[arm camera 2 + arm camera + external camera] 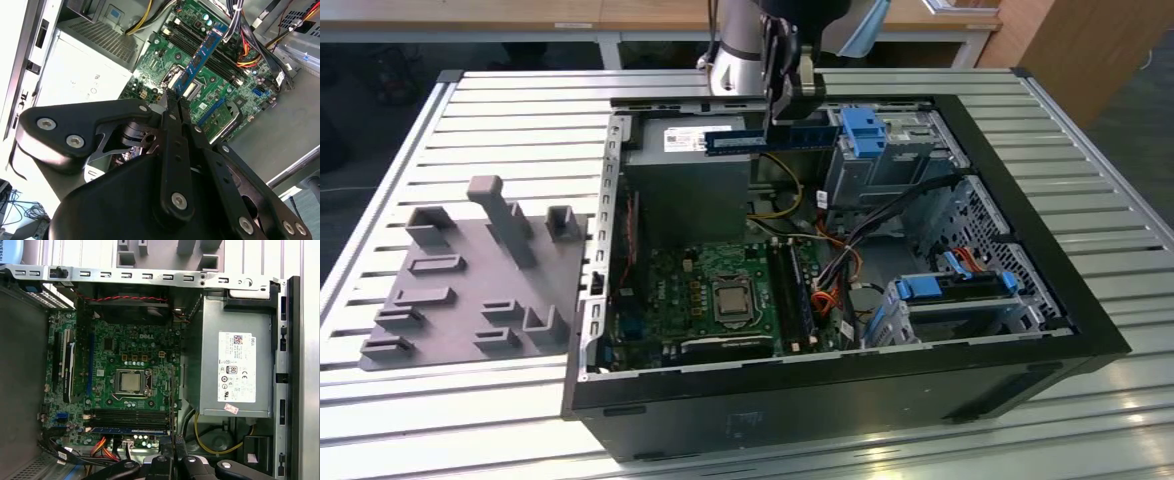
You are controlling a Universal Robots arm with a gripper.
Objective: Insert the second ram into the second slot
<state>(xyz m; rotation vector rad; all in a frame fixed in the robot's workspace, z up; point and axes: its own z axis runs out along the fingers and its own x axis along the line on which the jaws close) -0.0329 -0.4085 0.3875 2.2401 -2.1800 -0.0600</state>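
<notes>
Black and angular, the gripper point(172, 97) was pinching the second ram point(202, 57), its jaws pressed together on the thin board. In the second wrist view the blue strip with its dark chips ran out from the fingertips and hung in the air, apart from the green motherboard point(165, 65) beneath it. In the exterior view the gripper point(783, 118) stood over the open computer case point(854, 390), and the strip point(767, 140) lay level just under the jaws, reaching out to either side of them.

Below the gripper and a little to one side, deep in the case, ran the dark memory slots point(130, 414). Another blue strip point(130, 430) already sat in the row, on the side nearest the gripper. Which of the others was the second slot could not be told. Beyond the slots from the gripper lay the processor socket point(131, 381).

Yellow wires point(200, 437) curled near the fingertips, beside the grey power supply point(235, 375) with its white label. A bright blue drive-bay latch point(865, 130) stood just beside the gripper, on the exterior view's right. Well apart from the gripper, outside the case on the exterior view's left, a grey fixture plate point(467, 280) rested on the slatted metal table point(494, 100).
</notes>
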